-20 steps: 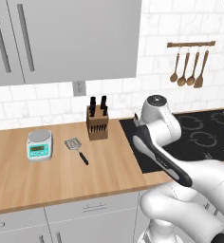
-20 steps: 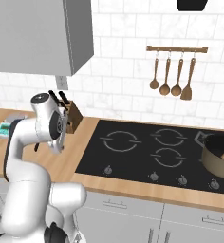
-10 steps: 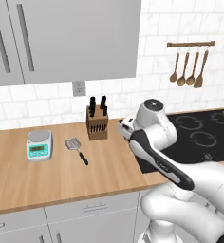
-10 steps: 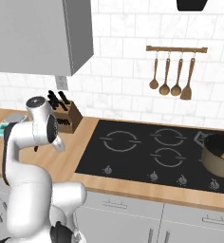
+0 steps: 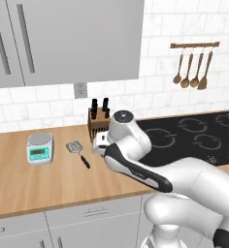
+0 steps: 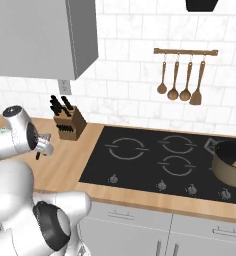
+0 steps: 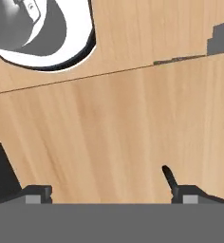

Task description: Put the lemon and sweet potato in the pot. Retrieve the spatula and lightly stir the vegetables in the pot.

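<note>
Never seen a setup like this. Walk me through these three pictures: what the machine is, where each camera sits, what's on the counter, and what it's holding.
It is a white robot arm on a driving base in a rendered kitchen. Two cameras ride on the base, behind the arm to its left and right; the third looks along the hand at the wooden counter. On that counter lie the spatula, a kitchen scale and a knife block. The pot stands on the black cooktop. Wooden utensils hang on the wall. The fingers stand apart, holding nothing.
</note>
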Available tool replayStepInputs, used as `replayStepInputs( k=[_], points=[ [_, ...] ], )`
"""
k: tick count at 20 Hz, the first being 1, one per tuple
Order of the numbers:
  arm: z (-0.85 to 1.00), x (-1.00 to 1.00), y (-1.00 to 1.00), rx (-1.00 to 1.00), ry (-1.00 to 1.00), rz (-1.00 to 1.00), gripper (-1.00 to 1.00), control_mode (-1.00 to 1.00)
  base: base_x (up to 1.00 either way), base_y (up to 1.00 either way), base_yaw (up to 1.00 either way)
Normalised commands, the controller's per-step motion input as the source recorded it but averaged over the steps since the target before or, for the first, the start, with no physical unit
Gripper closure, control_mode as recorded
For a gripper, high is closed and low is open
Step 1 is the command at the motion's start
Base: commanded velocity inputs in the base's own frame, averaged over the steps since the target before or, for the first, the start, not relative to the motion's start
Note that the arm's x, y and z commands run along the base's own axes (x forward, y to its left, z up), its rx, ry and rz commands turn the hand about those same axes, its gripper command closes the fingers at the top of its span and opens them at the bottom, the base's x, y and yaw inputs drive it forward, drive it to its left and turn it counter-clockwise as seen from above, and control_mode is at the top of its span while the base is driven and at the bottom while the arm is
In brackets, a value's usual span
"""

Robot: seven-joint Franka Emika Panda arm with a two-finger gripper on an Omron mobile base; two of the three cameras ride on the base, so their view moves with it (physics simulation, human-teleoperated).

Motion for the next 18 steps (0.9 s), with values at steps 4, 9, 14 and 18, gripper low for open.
replayStepInputs(
  k=[4, 9, 14, 18],
  points=[
    [-0.27, 0.19, 0.77, -0.17, 0.00, 0.39, -1.00, -1.00, 0.00, 0.00, 0.00],
    [-0.39, 0.40, 0.34, -0.12, -0.04, 0.20, -1.00, -1.00, 0.00, 0.00, 0.00],
    [-0.47, 0.37, 0.12, -0.07, -0.05, 0.10, -1.00, -1.00, 0.00, 0.00, 0.00],
    [-0.24, 0.30, 0.20, 0.00, 0.00, 0.03, -1.00, -1.00, 0.00, 0.00, 0.00]
  ],
)
